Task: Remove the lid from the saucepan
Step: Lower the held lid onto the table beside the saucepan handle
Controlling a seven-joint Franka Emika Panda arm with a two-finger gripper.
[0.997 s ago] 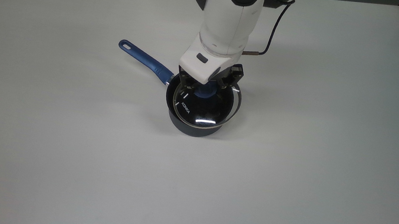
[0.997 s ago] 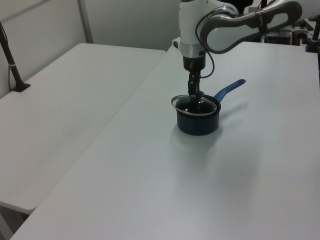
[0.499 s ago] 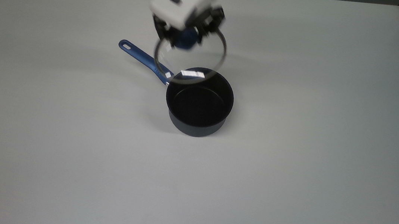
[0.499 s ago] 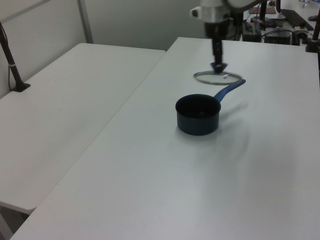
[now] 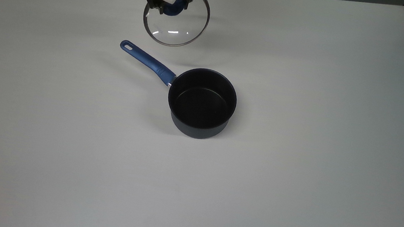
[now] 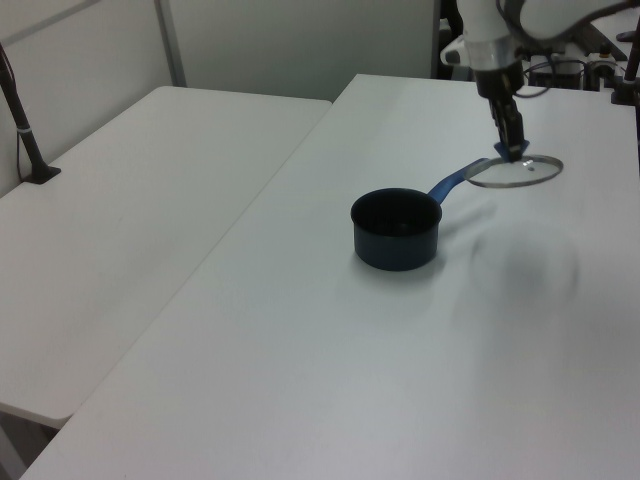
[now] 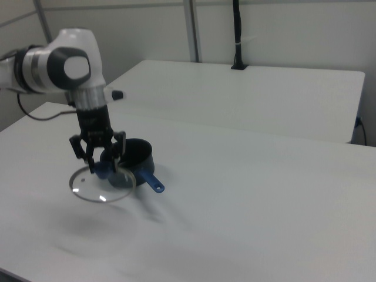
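Clear round glass lid (image 5: pixel 175 26) with thin metal rim hangs in the air, clamped by its blue knob (image 5: pixel 172 9) in the gripper (image 5: pixel 171 6), off and well apart from the small dark navy saucepan (image 5: pixel 202 103). Saucepan stands open on the white counter (image 5: pixel 295 158); black inside visible, long blue handle (image 5: pixel 146 62) pointing to the top view's upper left. Lid sits to the right of the handle's end, near the top view's upper edge. Arm cut off by that edge. Lid lettering not legible. Knob partly hidden by the gripper's fingers (image 7: pixel 88 154) in the right view.
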